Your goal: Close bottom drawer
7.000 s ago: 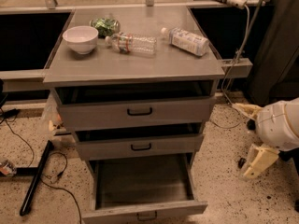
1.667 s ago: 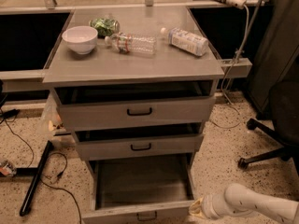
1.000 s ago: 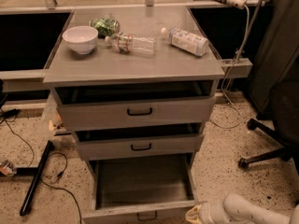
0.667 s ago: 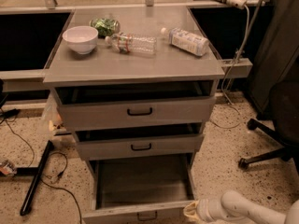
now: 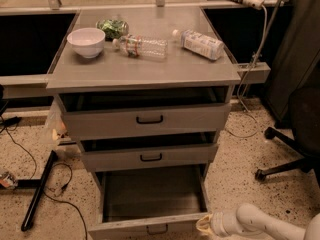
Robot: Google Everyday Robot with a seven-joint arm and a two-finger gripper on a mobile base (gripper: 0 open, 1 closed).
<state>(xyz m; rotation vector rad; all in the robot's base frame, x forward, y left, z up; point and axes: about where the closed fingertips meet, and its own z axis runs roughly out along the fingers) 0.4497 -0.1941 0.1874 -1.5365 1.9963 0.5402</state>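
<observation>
Your gripper (image 5: 204,224) sits by the bottom drawer (image 5: 150,195), grip state unclear; it's wide open, so the whole push remains.

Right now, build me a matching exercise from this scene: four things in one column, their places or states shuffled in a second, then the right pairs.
1. white round bowl
2. clear plastic bottle with red band
3. grey bottom drawer with small black handle
4. cream-coloured robot gripper

A. low, beside that drawer's front right corner
B. left part of the grey cabinet top
C. pulled far out, under two other drawers
D. lying on its side, mid-top

Pairs: 1-B, 2-D, 3-C, 4-A
</observation>
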